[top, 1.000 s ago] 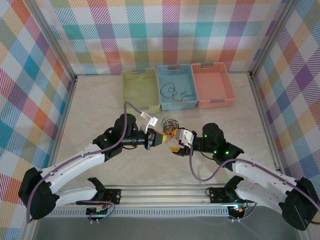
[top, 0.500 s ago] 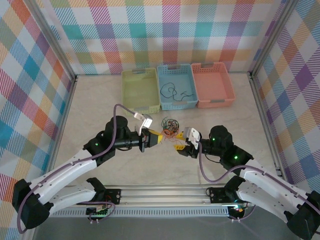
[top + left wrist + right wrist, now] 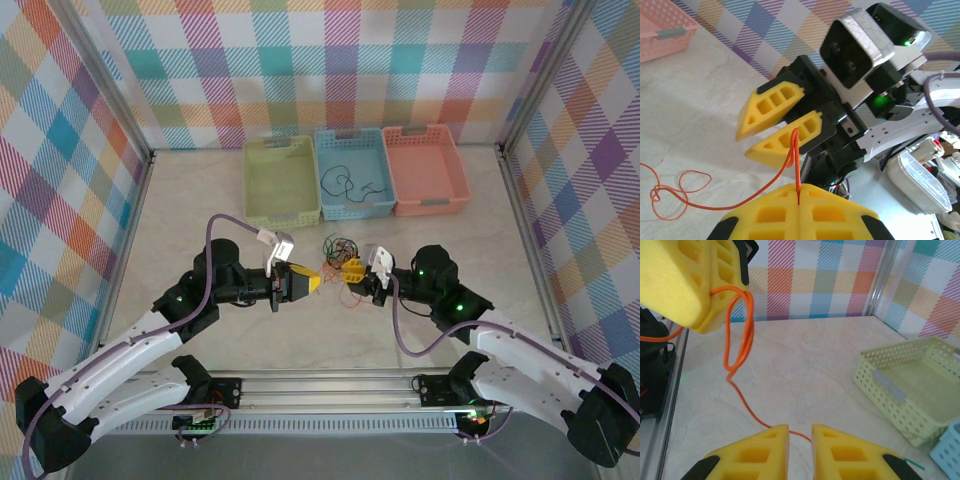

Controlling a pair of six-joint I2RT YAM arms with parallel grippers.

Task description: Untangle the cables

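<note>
On the pale stone-look table [image 3: 200, 220], between the two arms, items as standing:

1. Left gripper [image 3: 312, 283]: yellow foam fingers are pressing tight together, pinching an orange strand [image 3: 790, 161] at their seam. It is pointing to the right, toward the other gripper.

2. Right gripper [image 3: 350, 268]: it is facing the left one, the tips near each other but apart. Its yellow fingers [image 3: 840, 452] are standing a little apart, with a narrow slit showing between them. In the right wrist view the orange strand is running down to that slit; whether the pads are touching it I cannot tell.

3. Cables [image 3: 338, 247]: a small knot of orange-red, black and green wire is lying on the table just behind the two grippers, toward the baskets. From the left gripper's pinch the orange strand is hanging in a loop, then trailing down across the table toward the right gripper. Further slack is lying in small curls [image 3: 670, 200] on the table below the fingers.

4. Green basket [image 3: 262, 190], blue basket [image 3: 327, 190] and pink basket [image 3: 458, 180]: they are sitting side by side at the far edge of the table, touching one another, a small gap away from the knot.

5. Black wire [image 3: 345, 183]: it is lying loosely curled inside the blue basket.

6. Checked cloth walls [image 3: 80, 200]: these are enclosing the table on three sides.
</note>
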